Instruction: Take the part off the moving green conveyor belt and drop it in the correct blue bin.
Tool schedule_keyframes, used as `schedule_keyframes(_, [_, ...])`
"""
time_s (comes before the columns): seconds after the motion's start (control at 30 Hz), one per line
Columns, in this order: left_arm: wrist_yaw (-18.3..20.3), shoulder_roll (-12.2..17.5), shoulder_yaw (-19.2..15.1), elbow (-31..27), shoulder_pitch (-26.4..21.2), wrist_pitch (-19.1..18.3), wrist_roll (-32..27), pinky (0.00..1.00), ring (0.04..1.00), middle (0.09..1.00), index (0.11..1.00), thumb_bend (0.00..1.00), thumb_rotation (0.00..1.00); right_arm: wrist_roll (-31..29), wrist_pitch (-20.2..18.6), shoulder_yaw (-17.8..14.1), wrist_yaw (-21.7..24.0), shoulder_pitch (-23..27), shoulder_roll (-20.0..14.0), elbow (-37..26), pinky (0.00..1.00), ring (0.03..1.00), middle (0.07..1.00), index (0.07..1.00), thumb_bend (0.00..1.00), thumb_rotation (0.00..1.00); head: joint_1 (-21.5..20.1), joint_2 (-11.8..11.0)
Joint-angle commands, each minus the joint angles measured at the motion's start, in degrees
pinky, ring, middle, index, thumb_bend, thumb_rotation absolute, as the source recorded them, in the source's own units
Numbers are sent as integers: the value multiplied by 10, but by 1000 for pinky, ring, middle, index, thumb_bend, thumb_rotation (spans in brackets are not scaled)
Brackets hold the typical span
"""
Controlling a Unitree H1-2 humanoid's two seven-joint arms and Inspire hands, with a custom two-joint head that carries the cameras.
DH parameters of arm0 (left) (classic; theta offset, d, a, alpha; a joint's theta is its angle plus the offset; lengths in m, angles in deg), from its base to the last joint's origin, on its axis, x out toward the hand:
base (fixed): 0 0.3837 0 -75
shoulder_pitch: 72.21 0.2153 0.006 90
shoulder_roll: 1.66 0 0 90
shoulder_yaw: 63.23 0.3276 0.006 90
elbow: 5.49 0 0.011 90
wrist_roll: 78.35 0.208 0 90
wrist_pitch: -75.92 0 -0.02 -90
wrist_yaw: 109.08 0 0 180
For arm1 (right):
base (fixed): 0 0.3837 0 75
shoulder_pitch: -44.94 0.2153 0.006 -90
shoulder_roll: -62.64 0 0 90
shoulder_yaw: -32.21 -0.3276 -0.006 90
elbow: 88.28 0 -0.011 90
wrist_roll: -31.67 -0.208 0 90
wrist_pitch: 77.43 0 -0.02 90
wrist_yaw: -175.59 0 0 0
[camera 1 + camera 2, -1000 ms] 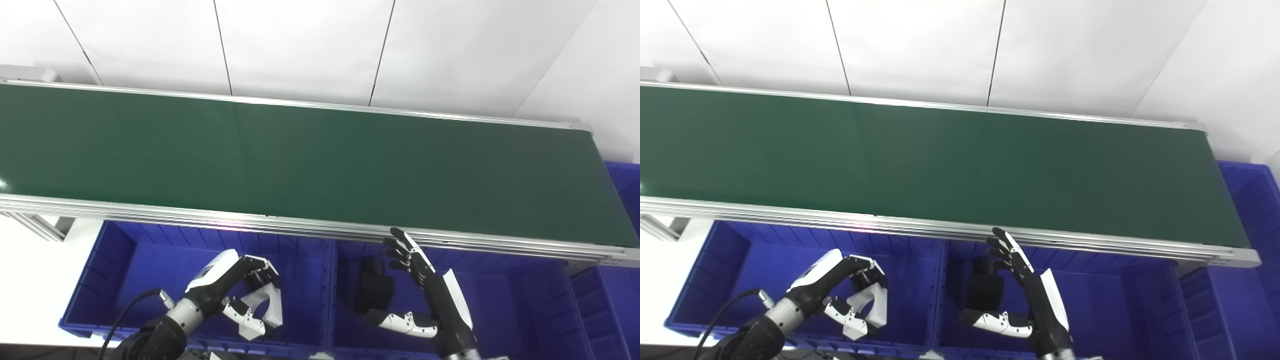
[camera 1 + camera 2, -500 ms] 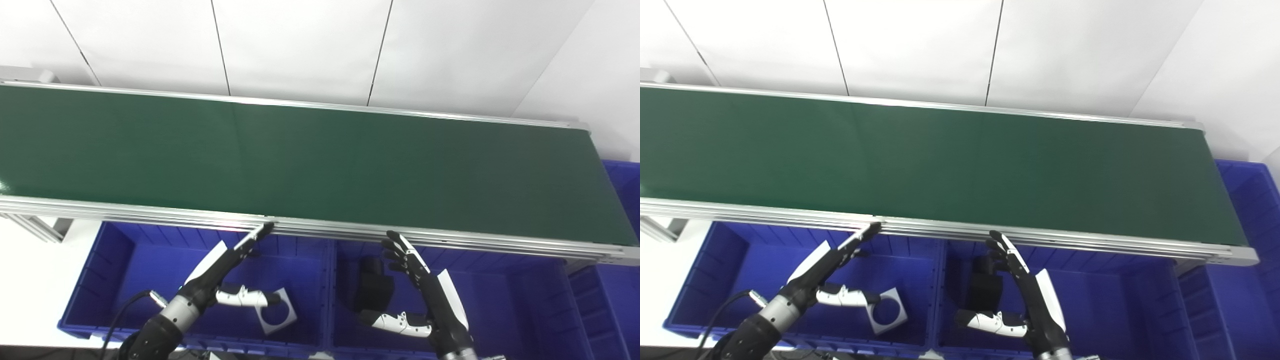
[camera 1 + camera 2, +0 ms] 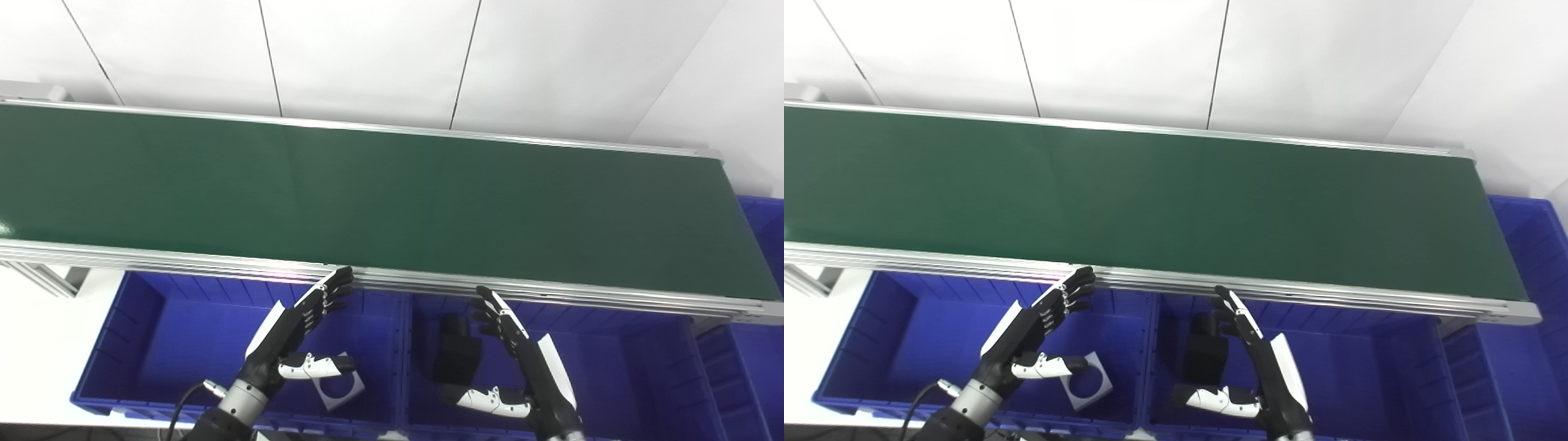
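The green conveyor belt (image 3: 367, 196) runs across the view with no part on it. A grey square part with a round hole (image 3: 338, 391) lies in the left blue bin (image 3: 147, 331). A black block part (image 3: 456, 355) sits in the middle blue bin (image 3: 618, 367). My left hand (image 3: 294, 334) hovers open over the left bin, fingers stretched up toward the belt's near rail, thumb above the grey part. Over the middle bin my right hand (image 3: 520, 361) is open too, fingers pointing at the rail, holding nothing.
The belt's aluminium near rail (image 3: 184, 263) overhangs the bins' far edges. A third blue bin (image 3: 762, 226) stands at the belt's right end. White wall panels rise behind the belt, and a white floor patch (image 3: 37, 343) shows at left.
One second ago my left hand was shut on the grey square part; it opened, the part dropped into the left bin, and the hand shifted right with fingers spread. The right hand barely moved.
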Motion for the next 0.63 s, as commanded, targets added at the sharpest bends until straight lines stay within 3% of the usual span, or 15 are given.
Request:
schedule_keyframes(0.0, [-9, -2, -8, -5, -2, 26, -2, 824, 870, 900, 896, 910, 426, 0, 3, -4, -3, -1, 0, -21, 799, 846, 879, 941, 859, 382, 1, 0])
schedule_keyframes(0.2, [-31, 0, 2, -5, 1, 26, 20, 793, 846, 868, 873, 899, 401, -4, 2, -9, -4, -3, 4, -22, 803, 851, 877, 940, 861, 372, 6, 0])
schedule_keyframes(0.6, [-122, 19, 45, -8, 0, 26, 52, 734, 815, 849, 851, 895, 393, -9, 11, -13, -6, 2, 8, -11, 815, 851, 870, 939, 862, 382, 16, 1])
